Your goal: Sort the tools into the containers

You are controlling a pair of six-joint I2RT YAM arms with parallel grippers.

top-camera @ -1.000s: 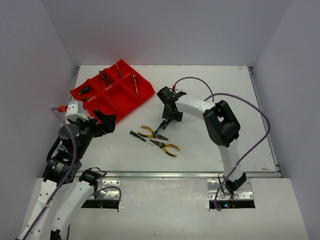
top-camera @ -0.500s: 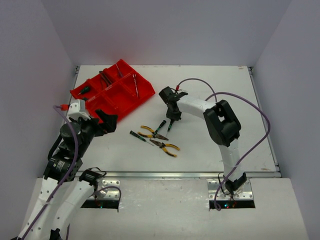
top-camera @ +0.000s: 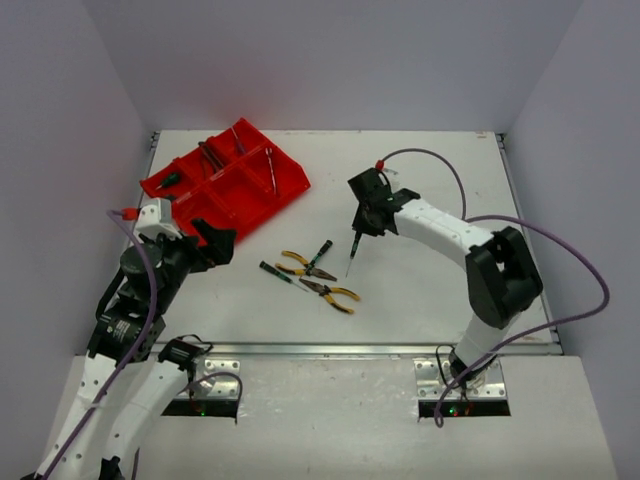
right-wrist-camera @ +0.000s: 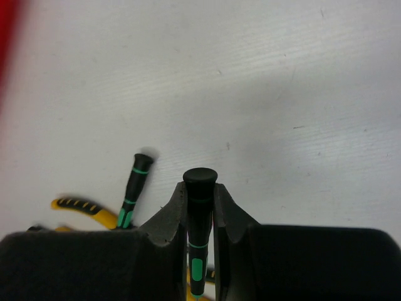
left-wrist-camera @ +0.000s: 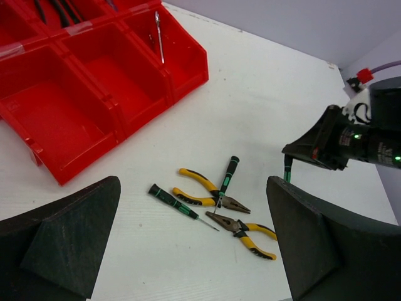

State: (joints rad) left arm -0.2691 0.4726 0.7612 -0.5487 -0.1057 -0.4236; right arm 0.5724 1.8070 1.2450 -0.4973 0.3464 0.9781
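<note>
My right gripper (top-camera: 361,228) is shut on a green-black screwdriver (top-camera: 353,252) that hangs tip-down above the table; in the right wrist view the handle (right-wrist-camera: 199,216) sits between the pads. It also shows in the left wrist view (left-wrist-camera: 288,169). On the table lie two yellow-handled pliers (top-camera: 304,265) (top-camera: 332,292) and two more green-black screwdrivers (top-camera: 274,272) (top-camera: 322,249). The red tray (top-camera: 245,196) stands at the back left with a silver wrench (top-camera: 270,168) and other tools in its compartments. My left gripper (top-camera: 214,244) is open and empty, left of the pile.
The left wrist view shows the tray's near compartments (left-wrist-camera: 94,69) bare, the wrench (left-wrist-camera: 158,28) in a far one, and the pliers (left-wrist-camera: 207,194) ahead. A purple cable (top-camera: 430,160) loops over the right arm.
My right gripper has risen and moved right, away from the pile, carrying one screwdriver; the other two stay by the pliers. The left arm has barely moved.
</note>
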